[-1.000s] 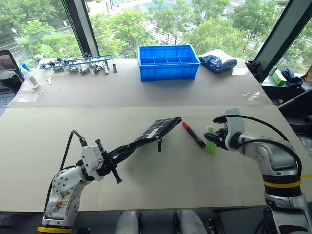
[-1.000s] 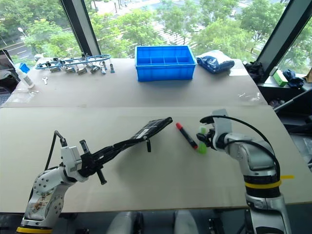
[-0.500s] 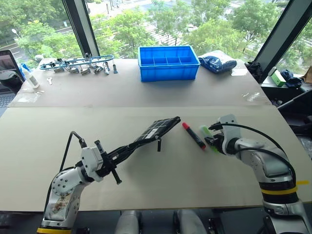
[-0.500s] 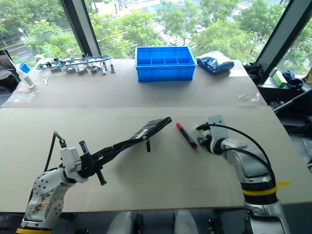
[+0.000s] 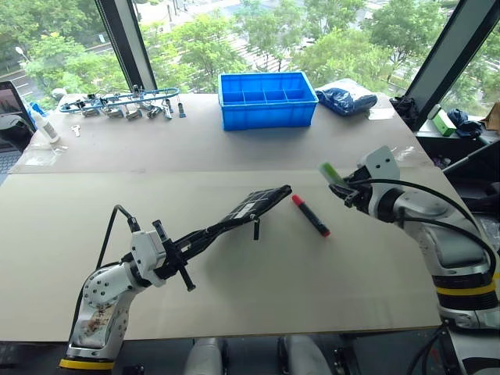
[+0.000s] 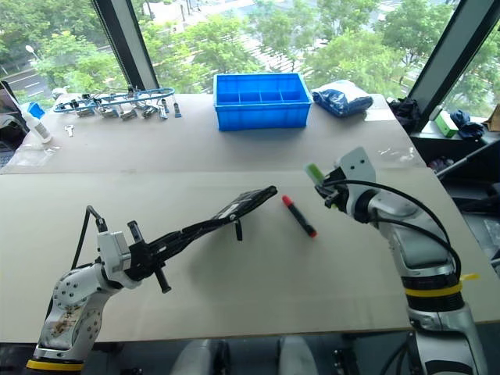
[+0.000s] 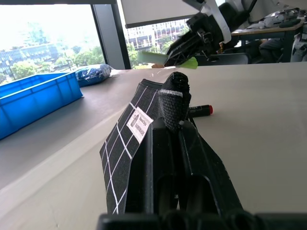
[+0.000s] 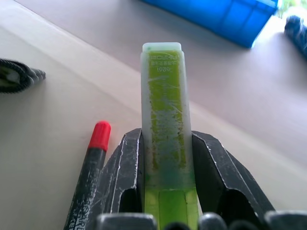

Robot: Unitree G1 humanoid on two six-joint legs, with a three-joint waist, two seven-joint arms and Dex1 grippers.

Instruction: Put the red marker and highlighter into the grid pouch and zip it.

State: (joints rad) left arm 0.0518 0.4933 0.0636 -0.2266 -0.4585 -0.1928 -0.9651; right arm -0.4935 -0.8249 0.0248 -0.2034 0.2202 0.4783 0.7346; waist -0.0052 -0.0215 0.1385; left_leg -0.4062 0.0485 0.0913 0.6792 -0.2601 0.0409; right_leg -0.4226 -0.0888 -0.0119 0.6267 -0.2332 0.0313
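1. Two eye views are giving the whole table [image 5: 234, 312]. The left gripper [image 5: 205, 237] is reaching forward and to the right, low over the table, fingers pressed together on the near end of the grid pouch [image 5: 258, 205], which is slanting with its far end up. The red marker [image 5: 310, 216] is lying flat on the table, just right of the pouch and apart from it. The right gripper [image 5: 341, 186] is hanging above the table, right of the marker, forearm bent inward, pinching the highlighter [image 5: 329, 171]; the green end is sticking out up and to the left. A blue bin [image 5: 268, 100] is sitting at the far side, a dark blue bag [image 5: 349, 101] right of it.

2. Left wrist view is adding the pouch's white label [image 7: 139, 123] and grid lines up close, the fabric bunched between the closed fingers. The marker's red tip [image 7: 207, 109] is peeking out behind the pouch; the right gripper [image 7: 178, 52] with the highlighter [image 7: 154, 58] is hanging above and beyond.

3. Right wrist view is showing both fingers [image 8: 125, 165] squeezing the highlighter's [image 8: 164, 122] sides, its squared cap pointing straight out. The marker [image 8: 92, 163] is lying below and beside it, red cap away from the camera.
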